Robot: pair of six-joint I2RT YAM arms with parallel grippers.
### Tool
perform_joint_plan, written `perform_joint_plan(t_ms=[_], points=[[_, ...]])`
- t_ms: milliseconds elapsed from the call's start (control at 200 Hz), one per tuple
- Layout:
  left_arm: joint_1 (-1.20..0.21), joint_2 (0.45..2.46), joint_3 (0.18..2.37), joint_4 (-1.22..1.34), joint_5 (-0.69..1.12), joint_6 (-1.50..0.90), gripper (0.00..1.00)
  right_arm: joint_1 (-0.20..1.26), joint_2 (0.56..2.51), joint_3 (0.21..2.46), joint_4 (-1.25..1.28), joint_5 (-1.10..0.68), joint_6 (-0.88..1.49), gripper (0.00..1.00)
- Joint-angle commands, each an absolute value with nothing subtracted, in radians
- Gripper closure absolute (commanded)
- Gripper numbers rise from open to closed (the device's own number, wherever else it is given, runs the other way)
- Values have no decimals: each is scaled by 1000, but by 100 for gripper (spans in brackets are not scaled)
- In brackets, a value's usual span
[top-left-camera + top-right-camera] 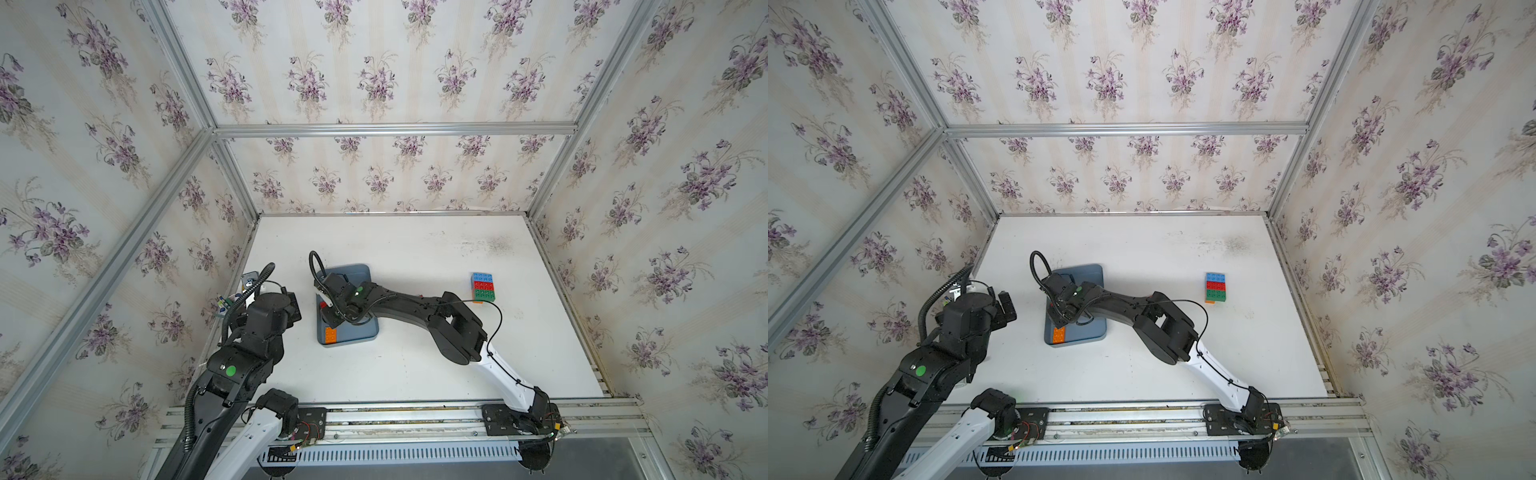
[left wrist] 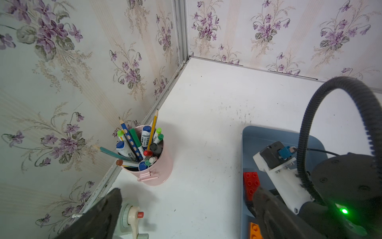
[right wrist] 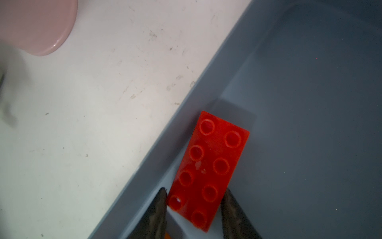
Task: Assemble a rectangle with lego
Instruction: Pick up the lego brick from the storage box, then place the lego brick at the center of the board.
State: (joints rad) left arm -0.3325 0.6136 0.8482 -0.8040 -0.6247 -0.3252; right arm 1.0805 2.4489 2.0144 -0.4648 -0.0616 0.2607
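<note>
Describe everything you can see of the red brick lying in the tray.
The red brick is an oblong of glossy plastic with eight round studs in two rows of four, studs up. It lies in the blue-grey tray, close beside one wall and slightly askew to it. The right hand straddles one end, a finger at each long side; whether they press it is unclear. An orange brick lies apart from it in the same tray.

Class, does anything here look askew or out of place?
The red oblong studded brick lies askew to the wall of the blue-grey tray, between the right gripper's fingers. An orange piece juts past the green end of the light-blue, red and green brick block.
</note>
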Motion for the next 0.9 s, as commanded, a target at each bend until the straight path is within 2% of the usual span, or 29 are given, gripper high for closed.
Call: perform_joint_plan(t_ms=[0,190,440,595,754,899], points=[[-333,616,846,-790,-625,-319,0,1081,2454,2019,-462,-24,264,63],[-333,621,846,-767,-529,-267,0,1078,2378,1954,-425,16,275,76],[-358,622,879,-686,-410,-182,0,1026,2224,1808,-363,35,323,76],[-393,664,896,-592,-231,-105,0,953,2117,1714,-368,60,373,76],[-492,764,929,-490,-36,-5,0,849,2021,1598,-373,76,417,76],[-655,916,1009,-452,15,124,0,758,1982,1521,-389,61,453,76]])
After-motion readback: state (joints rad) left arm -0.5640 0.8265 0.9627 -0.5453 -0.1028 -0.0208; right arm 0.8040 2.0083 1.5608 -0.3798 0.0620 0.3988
